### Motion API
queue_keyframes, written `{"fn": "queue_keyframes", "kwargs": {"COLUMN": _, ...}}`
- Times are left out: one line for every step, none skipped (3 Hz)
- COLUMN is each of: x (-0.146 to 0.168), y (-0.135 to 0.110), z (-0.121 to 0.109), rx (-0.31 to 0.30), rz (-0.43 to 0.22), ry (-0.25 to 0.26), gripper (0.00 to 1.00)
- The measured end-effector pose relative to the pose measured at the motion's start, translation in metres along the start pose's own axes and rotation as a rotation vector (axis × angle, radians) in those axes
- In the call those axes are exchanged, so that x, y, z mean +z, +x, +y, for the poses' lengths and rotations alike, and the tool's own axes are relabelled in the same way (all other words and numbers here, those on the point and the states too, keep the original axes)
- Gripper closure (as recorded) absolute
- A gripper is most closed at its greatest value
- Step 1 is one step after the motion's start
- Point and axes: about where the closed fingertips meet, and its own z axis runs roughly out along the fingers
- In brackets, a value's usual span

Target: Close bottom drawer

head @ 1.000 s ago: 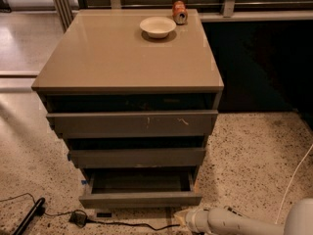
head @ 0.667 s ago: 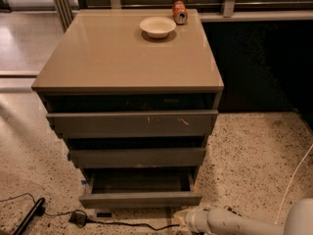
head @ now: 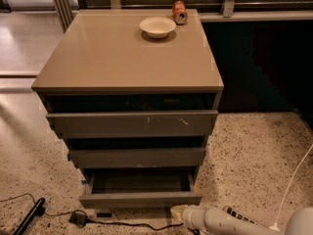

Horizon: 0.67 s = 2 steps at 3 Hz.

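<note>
The bottom drawer sits at the foot of the cabinet, just above the floor, and stands pulled out. Its plain flat front juts forward past the two drawers above it, and its shallow grey tray is open to view behind that front. The middle drawer above it is also drawn out a little, though less far. The top drawer, the widest, shows white scratches on its front and a dark gap above it.

The pincer lies low over the floor, just below and in front of the bottom drawer's right front corner, near it. I cannot tell whether they touch, but the pincer is closed. The white arm runs from it to the lower right corner of the view.

On the cabinet top, a white bowl stands near the back edge, with an orange can just behind it to the right. A black cable with a small adapter trails across the speckled floor in front of the cabinet, and a white cable runs along the right.
</note>
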Motion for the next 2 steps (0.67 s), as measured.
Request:
{"fn": "queue_keyframes", "kwargs": {"x": 0.0262, "y": -0.0387, "z": -0.0217, "rx": 0.005, "rz": -0.092, "ry": 0.036, "gripper": 1.0}}
{"fn": "queue_keyframes", "kwargs": {"x": 0.028, "y": -0.0419, "z": -0.0237, "rx": 0.006, "rz": -0.099, "ry": 0.041, "gripper": 1.0}}
